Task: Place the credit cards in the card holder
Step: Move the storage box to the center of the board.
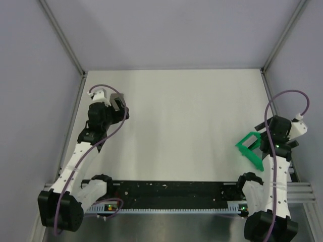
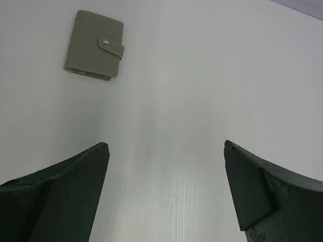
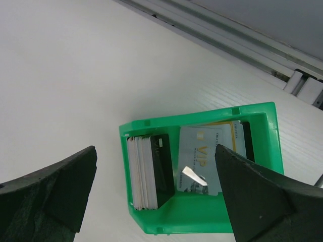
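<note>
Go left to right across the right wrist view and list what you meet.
Tool finger → stack of credit cards standing on edge in the green tray → VIP card lying flat in the same tray → other tool finger.

A: What is closing in the desk [image 1: 192, 111]?
B: Pale lilac-grey walls [image 1: 171, 30] are standing at the left, back and right, with metal posts [image 1: 62, 38] running up the far corners.
A: And the desk itself?
B: It is lying white and matte, catching soft, even light. A black strip [image 1: 171, 189] is running along its near edge, beside a metal rail [image 1: 305, 190].
</note>
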### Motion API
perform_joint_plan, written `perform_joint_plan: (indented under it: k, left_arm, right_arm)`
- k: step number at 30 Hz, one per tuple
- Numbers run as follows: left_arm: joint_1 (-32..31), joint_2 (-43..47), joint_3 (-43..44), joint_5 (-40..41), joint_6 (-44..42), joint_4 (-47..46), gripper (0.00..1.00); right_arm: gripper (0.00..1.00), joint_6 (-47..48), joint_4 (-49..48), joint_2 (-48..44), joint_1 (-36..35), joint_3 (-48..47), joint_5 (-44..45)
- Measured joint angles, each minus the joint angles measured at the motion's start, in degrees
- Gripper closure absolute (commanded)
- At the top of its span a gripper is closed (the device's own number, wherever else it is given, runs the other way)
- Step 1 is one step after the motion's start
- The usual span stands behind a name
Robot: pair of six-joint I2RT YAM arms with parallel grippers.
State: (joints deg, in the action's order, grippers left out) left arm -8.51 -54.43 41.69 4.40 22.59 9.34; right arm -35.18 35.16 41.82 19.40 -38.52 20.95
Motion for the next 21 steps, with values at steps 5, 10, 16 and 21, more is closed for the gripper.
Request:
perform_joint_plan:
  k: [5, 10, 16, 21]
  left_arm:
    - [0.0, -2.93, 0.0, -4.81, 0.17, -1.03, 0.01]
    - [0.0, -4.92, 0.0, -9.01, 0.87, -3.17, 0.02]
    - [0.0, -5.7, 0.0, -13.07, 1.4, -5.07, 0.02]
    - [0.0, -5.73, -0.02, -14.56, 1.4, -5.86, 0.02]
  right_arm:
    - [0.01, -5.11, 4.42, -1.07, 0.02, 1.05, 5.42]
    - [0.01, -11.58, 9.01, -3.65, 0.04, 2.56, 13.33]
    - [0.01, -15.52, 11.74, -4.66, 2.95, 5.99, 19.65]
    - [0.01, -16.96, 10.8, -3.39, 3.74, 8.17, 19.32]
